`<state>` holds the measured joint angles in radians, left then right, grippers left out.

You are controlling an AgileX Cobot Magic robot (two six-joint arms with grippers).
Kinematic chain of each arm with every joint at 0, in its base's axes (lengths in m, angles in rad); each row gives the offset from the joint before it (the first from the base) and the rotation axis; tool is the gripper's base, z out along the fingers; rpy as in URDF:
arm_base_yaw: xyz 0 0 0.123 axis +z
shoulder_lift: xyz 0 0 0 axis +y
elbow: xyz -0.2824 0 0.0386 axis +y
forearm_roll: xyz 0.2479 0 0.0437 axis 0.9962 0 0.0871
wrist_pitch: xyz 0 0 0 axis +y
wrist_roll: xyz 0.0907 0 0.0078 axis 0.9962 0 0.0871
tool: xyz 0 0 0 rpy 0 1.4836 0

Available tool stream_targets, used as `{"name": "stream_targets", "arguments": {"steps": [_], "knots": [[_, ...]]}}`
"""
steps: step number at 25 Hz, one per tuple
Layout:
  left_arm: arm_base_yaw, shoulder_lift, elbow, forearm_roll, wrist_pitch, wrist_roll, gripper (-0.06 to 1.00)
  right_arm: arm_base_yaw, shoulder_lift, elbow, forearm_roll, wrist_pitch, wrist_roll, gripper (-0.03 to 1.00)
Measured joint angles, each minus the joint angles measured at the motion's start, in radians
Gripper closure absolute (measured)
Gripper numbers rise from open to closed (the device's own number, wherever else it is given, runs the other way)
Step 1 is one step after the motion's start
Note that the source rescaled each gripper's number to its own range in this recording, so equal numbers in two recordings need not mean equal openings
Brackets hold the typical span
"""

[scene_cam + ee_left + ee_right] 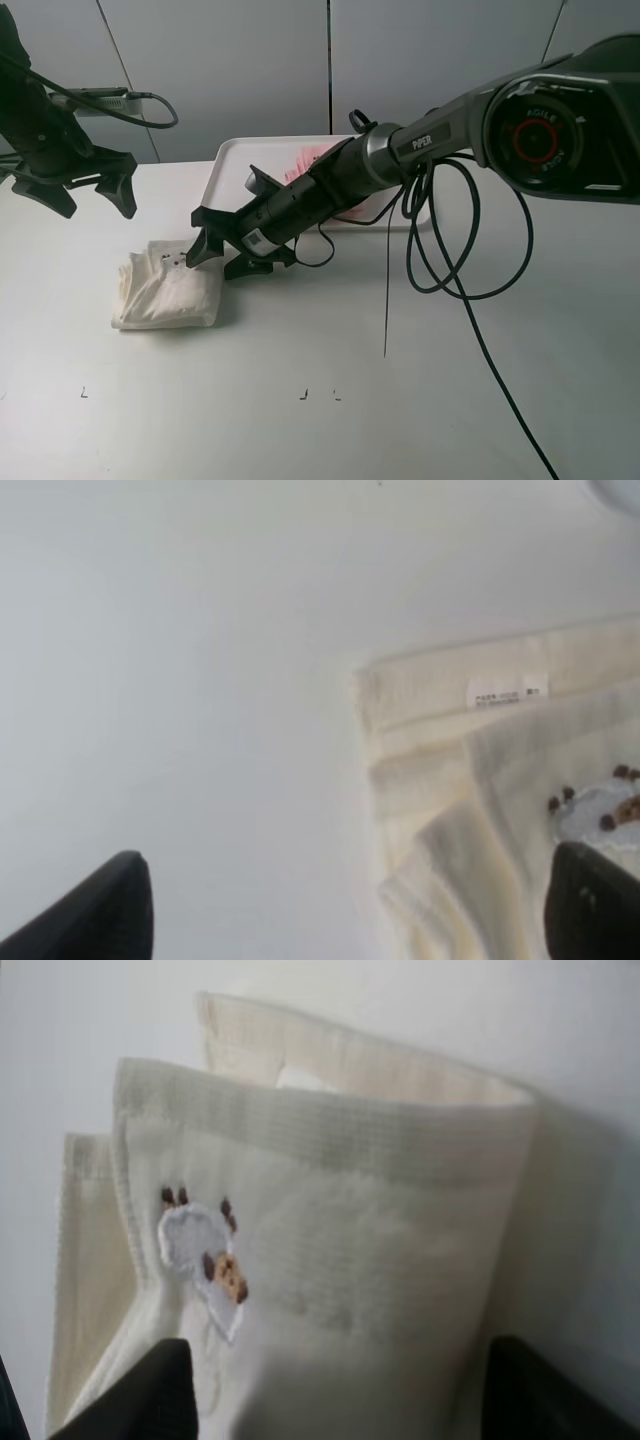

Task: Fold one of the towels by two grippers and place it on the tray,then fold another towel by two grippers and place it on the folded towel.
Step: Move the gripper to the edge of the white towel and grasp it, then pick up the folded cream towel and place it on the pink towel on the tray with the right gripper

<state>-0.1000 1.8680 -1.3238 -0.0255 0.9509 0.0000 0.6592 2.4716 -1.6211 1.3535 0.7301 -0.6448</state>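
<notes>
The cream towel [168, 288] lies folded into a thick stack left of the table's middle, with a small embroidered mark [205, 1260] on top. My right gripper [225, 258] reaches across from the right to the stack's right edge. It is open, and its jaws straddle the cream towel [350, 1240] low over it. Up and to the left, my left gripper [90, 205] hangs open and empty above the table, apart from the stack. The left wrist view shows the cream towel [470, 780] beneath it. The pink towel [312, 158] rests on the white tray [235, 160], mostly hidden behind my right arm.
Black cables [440, 250] loop down from the right arm onto the table right of the middle. The tray stands at the back of the table against the wall. A white label [507, 692] shows on the towel's hem.
</notes>
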Motion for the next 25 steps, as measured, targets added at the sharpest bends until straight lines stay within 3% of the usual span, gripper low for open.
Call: {"name": "stream_targets", "arguments": {"steps": [2,6,7,14,21,25], "knots": [[0.0,0.0,0.0,-0.005,0.0,0.0,-0.06,0.013,0.004,0.0,0.005,-0.007,-0.006,0.4],[0.0,0.0,0.0,-0.008,0.0,0.0,-0.06,0.016,0.013,0.0,0.007,-0.002,-0.045,0.85],[0.0,0.0,0.0,-0.008,0.0,0.0,-0.06,0.016,0.013,0.0,0.013,0.007,-0.057,0.91],[0.0,0.0,0.0,-0.01,0.0,0.005,-0.06,0.017,-0.006,0.001,0.006,0.038,-0.084,0.91],[0.0,0.0,0.0,-0.01,-0.002,0.005,-0.06,0.013,-0.159,-0.013,-0.157,-0.077,-0.08,0.91],[0.0,0.0,0.0,-0.01,-0.002,0.005,-0.06,-0.047,-0.217,-0.077,-0.29,-0.108,-0.007,0.91]]}}
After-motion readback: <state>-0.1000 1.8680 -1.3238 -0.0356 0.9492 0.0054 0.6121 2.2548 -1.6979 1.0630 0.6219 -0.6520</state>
